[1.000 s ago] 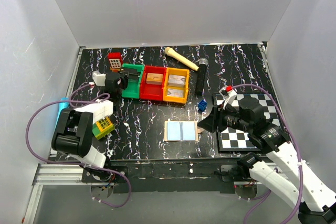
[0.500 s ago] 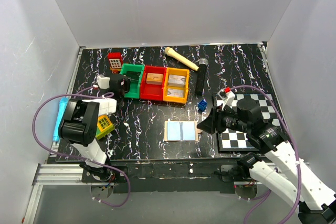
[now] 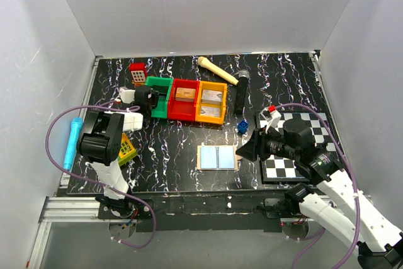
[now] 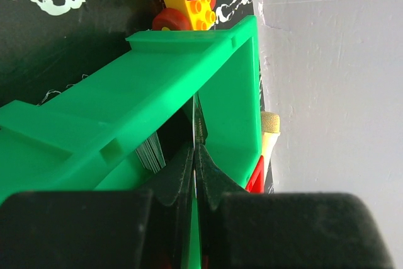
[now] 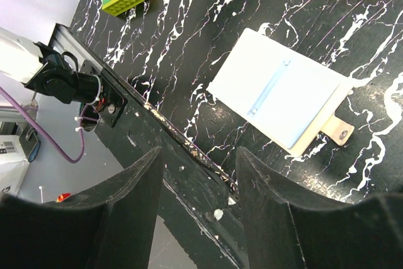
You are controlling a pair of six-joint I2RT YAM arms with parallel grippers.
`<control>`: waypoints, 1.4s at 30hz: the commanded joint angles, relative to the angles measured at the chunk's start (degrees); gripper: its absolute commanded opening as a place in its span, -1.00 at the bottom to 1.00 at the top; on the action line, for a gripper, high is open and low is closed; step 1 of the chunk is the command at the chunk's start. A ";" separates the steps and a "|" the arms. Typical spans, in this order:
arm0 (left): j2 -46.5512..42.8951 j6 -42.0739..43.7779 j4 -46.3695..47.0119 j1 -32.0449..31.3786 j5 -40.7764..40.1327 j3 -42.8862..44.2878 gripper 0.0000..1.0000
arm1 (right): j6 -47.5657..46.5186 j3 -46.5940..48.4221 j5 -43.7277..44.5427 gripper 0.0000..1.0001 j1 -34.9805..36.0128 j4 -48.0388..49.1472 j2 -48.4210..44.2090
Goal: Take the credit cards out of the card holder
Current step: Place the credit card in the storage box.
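The card holder (image 3: pixel 218 157) lies open on the table, pale blue inside up, and shows in the right wrist view (image 5: pixel 280 99) with its tan tab at one corner. No card shows on it. My left gripper (image 3: pixel 153 97) is at the left side of the green bin (image 3: pixel 161 81). In the left wrist view the gripper (image 4: pixel 195 149) is shut on a thin credit card (image 4: pixel 194 114), seen edge-on over the green bin (image 4: pixel 157 92). More cards (image 4: pixel 151 152) stand inside that bin. My right gripper (image 3: pixel 245 149) is open and empty beside the holder's right edge, as its own view (image 5: pixel 198 162) shows.
A red bin (image 3: pixel 186 82) and an orange bin (image 3: pixel 213 84) holding cards stand right of the green one. The checkered board (image 3: pixel 283 168) lies under my right arm. Toy bricks (image 3: pixel 126 149), a red toy (image 3: pixel 138 74), a cream microphone (image 3: pixel 217 70), a black cylinder (image 3: pixel 241 96) and a cyan marker (image 3: pixel 70 143) lie around.
My left arm has swung down and to the right, uncovering the cyan marker, and its gripper has edged right to the green bin. The right arm has barely moved.
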 commanded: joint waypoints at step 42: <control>-0.51 3.02 -16.56 2.98 6.64 4.70 -0.10 | 0.21 0.24 -0.16 0.14 0.26 3.78 1.45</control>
